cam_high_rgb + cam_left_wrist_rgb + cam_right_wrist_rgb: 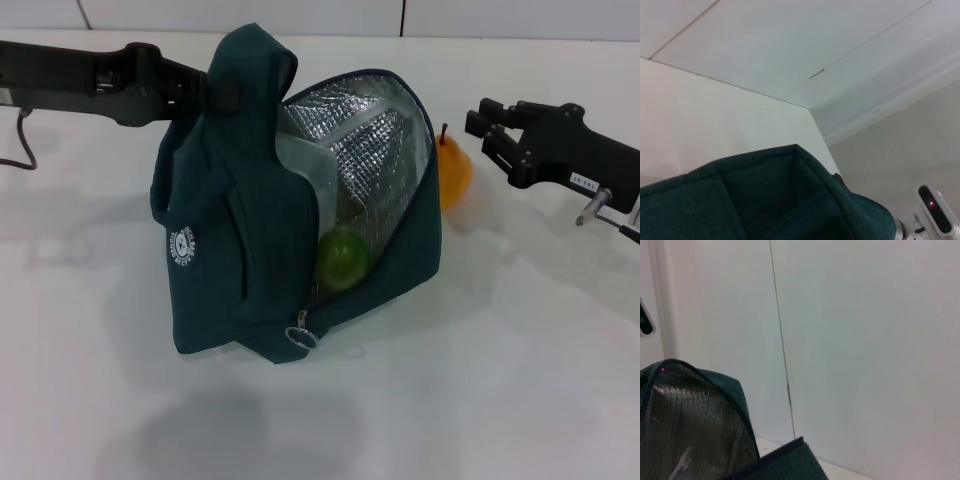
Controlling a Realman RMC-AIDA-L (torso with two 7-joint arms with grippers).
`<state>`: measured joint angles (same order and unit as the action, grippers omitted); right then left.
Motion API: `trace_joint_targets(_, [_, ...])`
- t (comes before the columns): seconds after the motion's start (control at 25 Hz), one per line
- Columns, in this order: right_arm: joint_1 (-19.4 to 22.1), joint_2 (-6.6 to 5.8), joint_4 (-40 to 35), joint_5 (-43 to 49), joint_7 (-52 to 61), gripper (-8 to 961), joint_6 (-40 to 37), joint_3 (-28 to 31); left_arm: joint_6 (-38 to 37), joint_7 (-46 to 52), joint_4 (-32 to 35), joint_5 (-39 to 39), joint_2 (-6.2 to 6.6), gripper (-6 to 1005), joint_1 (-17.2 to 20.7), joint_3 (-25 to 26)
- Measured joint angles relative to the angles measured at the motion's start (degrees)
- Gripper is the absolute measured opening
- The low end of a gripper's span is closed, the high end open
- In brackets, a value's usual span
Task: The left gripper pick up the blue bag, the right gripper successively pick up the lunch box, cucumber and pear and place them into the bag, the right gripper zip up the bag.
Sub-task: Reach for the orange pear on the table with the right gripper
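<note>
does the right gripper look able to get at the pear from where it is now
Probably yes. The pear stands on the table just behind the blue bag, its side toward the right gripper uncovered, with nothing between them. The left gripper holds the bag's top, away from that path.

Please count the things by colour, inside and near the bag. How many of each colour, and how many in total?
Teal: 1, the bag
Green: 1, the cucumber inside it
Clear: 1, the lunch box inside it
Orange-yellow: 1, the pear on the table behind the bag
Total: 4
</note>
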<state>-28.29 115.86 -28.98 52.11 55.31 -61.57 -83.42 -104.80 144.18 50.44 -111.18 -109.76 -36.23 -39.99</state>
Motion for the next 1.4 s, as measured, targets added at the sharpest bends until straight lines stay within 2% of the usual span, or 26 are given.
trace_joint_targets(0.08, [-0.1,0.04,0.5,0.0,0.0,154,-0.1,0.0,0.0,0.0,-0.1,0.0,0.0,45,0.0,0.0])
trace_joint_targets(0.32, [-1.0,0.08,1.8,0.0,0.0,336,0.6,-0.3,0.3,0.0,-0.1,0.0,-0.23,45,0.0,0.0])
trace_joint_targets(0.52, [-3.0,0.24,3.5,-0.3,0.0,575,2.7,-0.5,0.4,-0.1,-0.1,0.0,-0.33,45,-0.1,0.2])
trace_joint_targets(0.96, [-6.5,0.33,6.7,-0.2,-1.6,723,4.1,-1.9,0.4,-0.3,0.0,0.0,-0.29,45,0.0,0.6])
trace_joint_targets(1.4, [-6.8,0.33,6.8,-0.4,-3.6,722,5.4,-2.7,0.4,-0.4,-0.1,0.0,-0.09,45,-0.4,0.7])
